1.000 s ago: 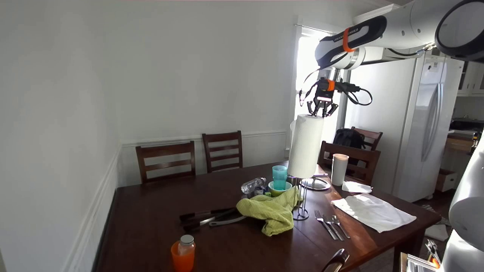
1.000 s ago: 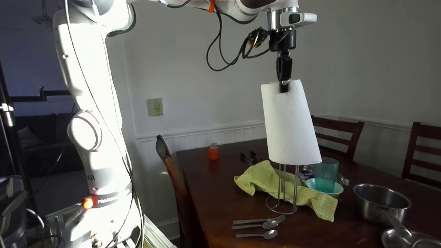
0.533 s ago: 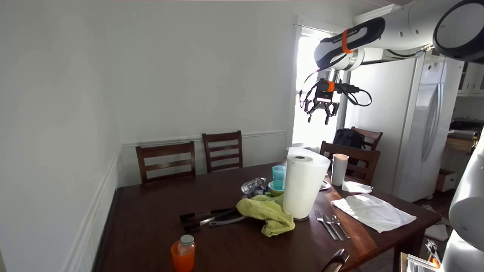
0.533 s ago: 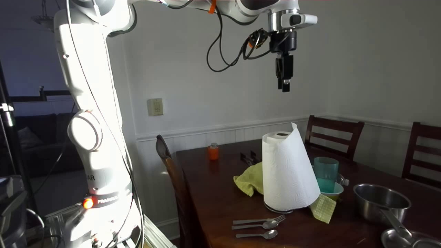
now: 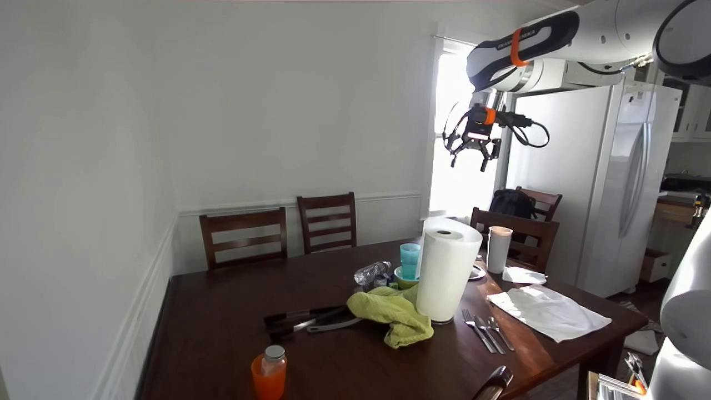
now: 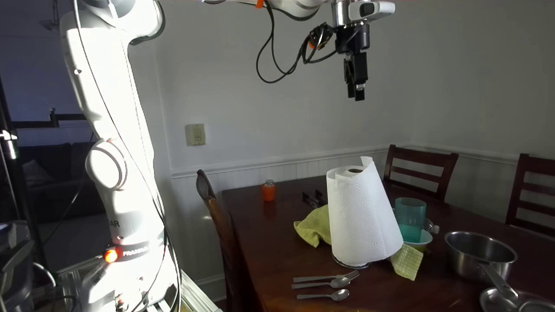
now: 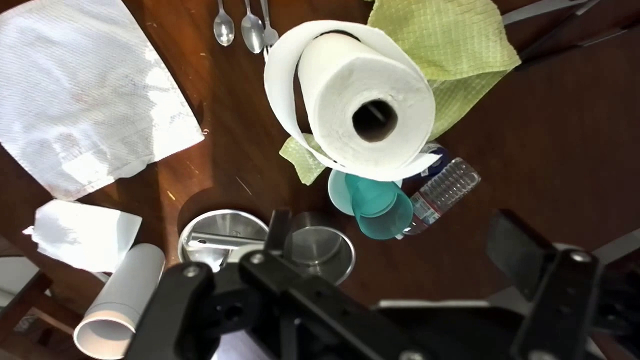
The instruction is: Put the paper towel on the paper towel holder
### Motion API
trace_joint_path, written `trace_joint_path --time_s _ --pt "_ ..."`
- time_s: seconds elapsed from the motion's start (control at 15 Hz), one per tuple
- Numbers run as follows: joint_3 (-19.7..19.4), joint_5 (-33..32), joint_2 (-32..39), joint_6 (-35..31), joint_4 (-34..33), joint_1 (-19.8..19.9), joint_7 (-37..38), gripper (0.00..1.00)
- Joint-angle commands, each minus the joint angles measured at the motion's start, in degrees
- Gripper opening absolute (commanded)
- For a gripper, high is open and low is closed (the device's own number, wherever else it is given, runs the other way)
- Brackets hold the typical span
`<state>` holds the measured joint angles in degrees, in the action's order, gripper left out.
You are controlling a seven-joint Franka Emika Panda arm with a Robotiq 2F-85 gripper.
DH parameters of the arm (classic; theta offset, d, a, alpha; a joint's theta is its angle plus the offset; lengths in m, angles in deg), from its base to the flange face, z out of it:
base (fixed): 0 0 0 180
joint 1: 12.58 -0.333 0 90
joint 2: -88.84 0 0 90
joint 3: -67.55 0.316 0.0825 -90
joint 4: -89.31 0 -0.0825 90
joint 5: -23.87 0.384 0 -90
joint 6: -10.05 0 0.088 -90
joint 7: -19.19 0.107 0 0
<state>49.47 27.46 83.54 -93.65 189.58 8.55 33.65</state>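
Paper towel (image 5: 447, 272), long axis upright, hollow end up, empty tool (image 5: 468, 165) spread wide

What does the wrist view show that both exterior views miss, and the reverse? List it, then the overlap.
Wrist view only: a thin pale line inside the core of the paper towel roll.
Exterior views only: the orange cup and base of the paper towel holder, in both; the wall switch, in an exterior view.
Shared: paper towel roll, green cloth, teal cup, spoons and gripper.
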Motion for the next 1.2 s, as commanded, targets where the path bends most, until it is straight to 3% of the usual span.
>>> trace_joint_path --time_s 0.0,0.27,0.33,1.13 --pt "-0.3 -0.8 -5.2 -0.1 1.8 -0.6 0.0 1.0" --pt "0.0 -1.3 -9.2 -0.1 2.3 -0.6 0.1 1.0" --pt "-0.5 -0.4 -5.9 0.2 -0.1 -0.6 0.0 1.0" --pt "-0.4 -0.5 -7.7 0.2 1.1 -0.6 0.0 1.0"
